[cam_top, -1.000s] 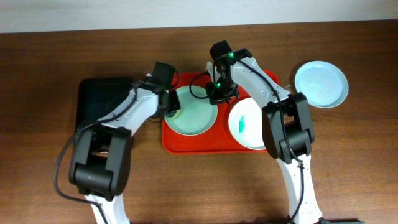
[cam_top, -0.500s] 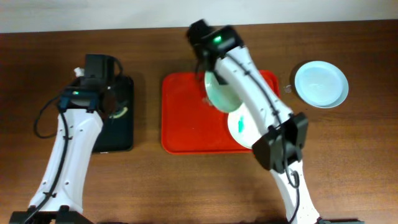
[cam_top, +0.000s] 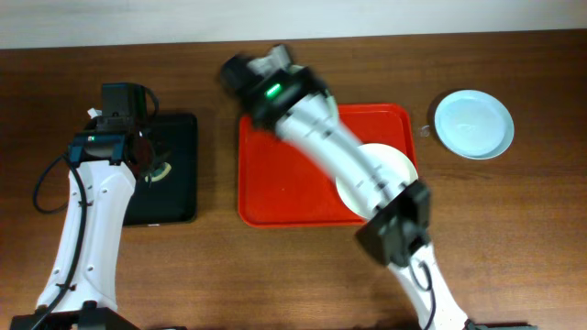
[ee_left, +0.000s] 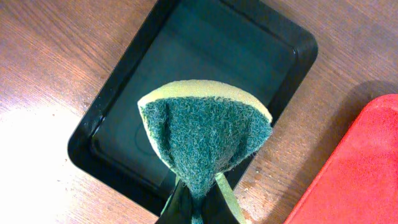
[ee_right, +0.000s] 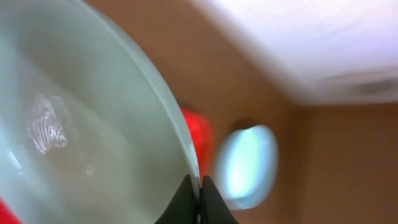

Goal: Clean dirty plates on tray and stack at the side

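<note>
My right gripper is shut on the rim of the pale mint green plate, which is held tilted up off the red tray. In the overhead view the right arm is a blur and its gripper is past the tray's far left corner. The white plate lies on the tray's right half, partly under the arm. The light blue plate lies on the table to the right of the tray. My left gripper is shut on a green and yellow sponge above the black tray.
The black tray lies to the left of the red tray, with a strip of bare wood between them. The red tray's corner shows in the left wrist view. A pale wall runs along the table's far edge.
My right arm has swung up with the mint plate, off the red tray. My left arm with the sponge has swung left and up, over the black tray.
</note>
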Tool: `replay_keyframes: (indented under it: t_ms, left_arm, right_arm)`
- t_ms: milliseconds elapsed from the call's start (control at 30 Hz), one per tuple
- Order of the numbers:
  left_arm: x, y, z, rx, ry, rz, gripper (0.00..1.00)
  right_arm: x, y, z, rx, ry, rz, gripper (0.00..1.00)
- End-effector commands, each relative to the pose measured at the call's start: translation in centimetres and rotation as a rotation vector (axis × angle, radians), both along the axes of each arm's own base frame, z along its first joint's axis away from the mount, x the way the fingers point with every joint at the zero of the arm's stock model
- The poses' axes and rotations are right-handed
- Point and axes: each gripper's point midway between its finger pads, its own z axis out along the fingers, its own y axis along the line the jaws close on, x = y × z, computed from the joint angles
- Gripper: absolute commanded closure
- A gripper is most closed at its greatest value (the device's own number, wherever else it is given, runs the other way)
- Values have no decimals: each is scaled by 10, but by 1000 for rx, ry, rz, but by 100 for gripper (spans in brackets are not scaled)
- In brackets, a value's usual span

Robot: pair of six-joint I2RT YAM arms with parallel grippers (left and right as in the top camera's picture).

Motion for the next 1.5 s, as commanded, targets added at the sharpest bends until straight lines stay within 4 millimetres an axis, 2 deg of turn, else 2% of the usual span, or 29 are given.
replay_keyframes:
  t_ms: [0,67,100,133,200,233,267,333,367,433,533,600,633,667,700,767,833,900,933,1000,1067,1133,1167,1233,1333,1467]
  left_arm:
    - [-1,2,0,5,1,-6,100]
    - [-1,2,0,5,1,-6,100]
    - [-1,2,0,5,1,-6,100]
    - [-1,2,0,5,1,-6,100]
    - [-1,2,0,5,1,-6,100]
    - [-1,2,0,5,1,-6,100]
    - [-1,2,0,5,1,-6,100]
    - [-1,2,0,5,1,-6,100]
    - [-1,2,0,5,0,-6,100]
    - [1,2,1,5,-7,-6,100]
    - [2,2,2,5,-13,-7,100]
    - [3,2,2,5,-17,-7,100]
    - [3,2,2,5,-17,-6,100]
    - [3,2,2,5,-17,-7,100]
    - [3,2,2,4,-17,-7,100]
    - [4,-1,2,-9,-19,-13,100]
    - [4,-1,2,-8,-18,-13,100]
    - [4,-1,2,-9,-18,-13,100]
    - [4,-1,2,-9,-18,-13,100]
    - [4,-2,1,-12,-19,-15,100]
    - [4,-1,1,-13,-18,-15,100]
    - [4,-2,1,-13,-18,-15,100]
    - [4,-3,1,-23,-19,-19,100]
    - [4,-4,1,-25,-19,-21,100]
    - [4,-4,1,-26,-19,-21,100]
    - [4,-4,1,-26,-19,-21,100]
  right_arm:
    - [10,-29,-30,717,312,-71,96]
    - [19,-88,-30,893,337,-190,96]
    - [21,-139,-35,947,329,-298,96]
    - [20,-176,-42,957,317,-379,96]
    - [12,-250,-63,975,284,-536,96]
    - [10,-268,-70,982,273,-574,96]
    - [3,-310,-88,997,241,-658,96]
    - [-8,-344,-108,1011,218,-730,96]
    - [-19,-372,-125,1023,199,-790,96]
    - [-31,-400,-138,1033,167,-847,96]
    - [-39,-421,-141,1038,132,-882,96]
    - [-40,-426,-141,1038,123,-888,96]
    - [-38,-424,-141,1037,124,-882,62]
    - [-38,-421,-141,1038,129,-879,44]
    - [-39,-419,-141,1038,137,-879,36]
    - [-39,-410,-138,1027,168,-838,27]
    - [-36,-397,-125,1016,174,-795,24]
    - [-26,-368,-102,1027,174,-705,23]
    - [-20,-351,-93,1039,184,-635,23]
    - [-13,-304,-80,1021,245,-470,23]
    - [-23,-242,-87,953,415,-254,23]
    - [-39,-199,-106,830,559,-109,24]
    - [-46,-187,-116,766,602,-90,25]
    - [-57,-179,-130,646,664,-80,26]
    - [-71,-163,-149,585,722,-54,28]
    - [-84,-164,-173,583,759,-66,29]
